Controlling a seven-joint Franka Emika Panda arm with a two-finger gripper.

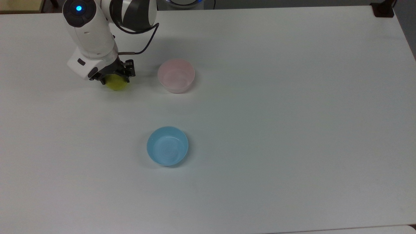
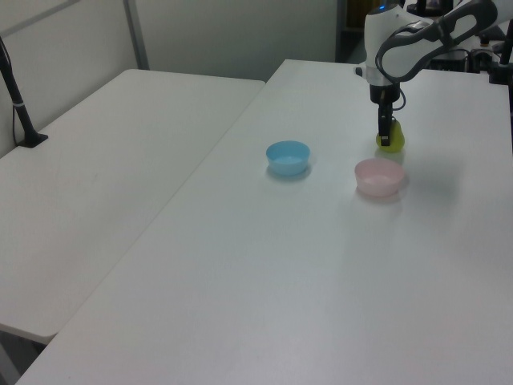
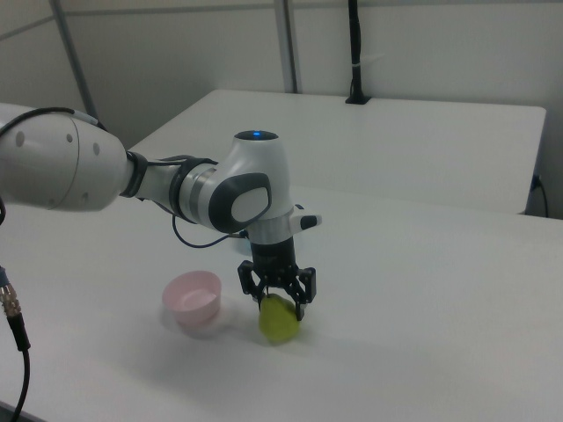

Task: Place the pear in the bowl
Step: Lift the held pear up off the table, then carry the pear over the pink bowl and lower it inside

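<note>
White work table (image 1: 292,130), matte top under even light. A second white table (image 2: 96,184) stood edge to edge with it at the left view's left. Pale grey wall panels (image 3: 422,44) behind, with metal uprights (image 3: 286,44); a black post (image 2: 16,96) stood on the second table's outer edge.

- pear (image 1: 117,84) on table (image 1: 292,130), near the top view's upper left
- gripper (image 1: 114,77) directly over pear, fingers straddling its top
- bowl (image 1: 176,75) on table, near pear on the top view's right, apart
- second bowl (image 1: 167,146) well below both in top view, alone
</note>
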